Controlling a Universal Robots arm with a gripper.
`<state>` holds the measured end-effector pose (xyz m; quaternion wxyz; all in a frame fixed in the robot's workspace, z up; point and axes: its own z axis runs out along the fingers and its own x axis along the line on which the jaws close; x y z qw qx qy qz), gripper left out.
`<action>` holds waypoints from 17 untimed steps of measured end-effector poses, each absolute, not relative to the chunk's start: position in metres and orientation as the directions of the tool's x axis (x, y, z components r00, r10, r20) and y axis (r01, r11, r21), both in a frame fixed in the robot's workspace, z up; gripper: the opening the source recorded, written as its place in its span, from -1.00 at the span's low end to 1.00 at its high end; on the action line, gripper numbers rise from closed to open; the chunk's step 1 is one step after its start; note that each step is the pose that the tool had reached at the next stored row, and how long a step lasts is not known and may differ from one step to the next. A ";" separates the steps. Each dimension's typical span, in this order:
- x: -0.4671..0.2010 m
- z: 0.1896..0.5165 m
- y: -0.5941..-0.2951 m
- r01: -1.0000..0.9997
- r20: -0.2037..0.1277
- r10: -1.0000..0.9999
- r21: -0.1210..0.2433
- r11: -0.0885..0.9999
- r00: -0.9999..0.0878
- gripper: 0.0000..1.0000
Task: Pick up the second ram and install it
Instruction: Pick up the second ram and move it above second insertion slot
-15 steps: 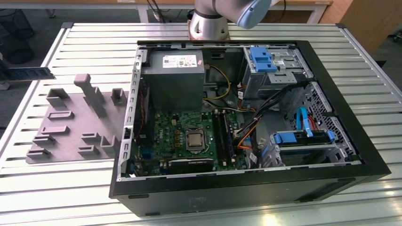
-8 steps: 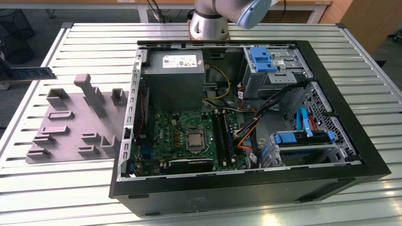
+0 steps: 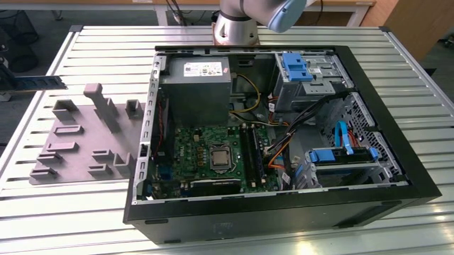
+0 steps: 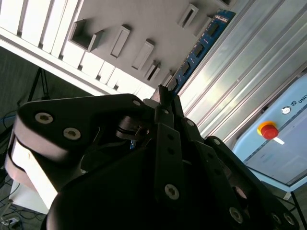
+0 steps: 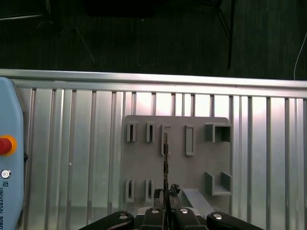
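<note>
- The gripper [image 5: 166, 195], its fingers pinched narrow, clamps the second ram [image 5: 165, 155] partway along its length, seen edge-on in the first wrist view.
- In the second wrist view, the blue-green stick [image 4: 200, 44] juts from the fingertips, dark chips along its face, over the grey fixture plate [image 4: 144, 19].
- In the exterior view, the ram [image 3: 37, 82] sits at the exterior view's left edge, beside the fixture plate [image 3: 78, 151] and well apart from the open computer case [image 3: 284, 212] on the slatted metal table [image 3: 71, 212].

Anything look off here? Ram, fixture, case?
Nothing stands out. The second ram sits straight in the gripper in both wrist views; the grey fixture lies flat beside the open case.
</note>
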<state>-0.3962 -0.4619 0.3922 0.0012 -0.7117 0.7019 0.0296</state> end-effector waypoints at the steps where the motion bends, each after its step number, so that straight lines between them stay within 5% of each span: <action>1: -0.396 0.392 -0.462 -0.999 -0.044 -0.999 0.040 -0.015 0.013 -0.72; 17: -0.390 0.392 -0.462 -0.999 -0.044 -0.999 0.040 -0.015 0.013 -0.72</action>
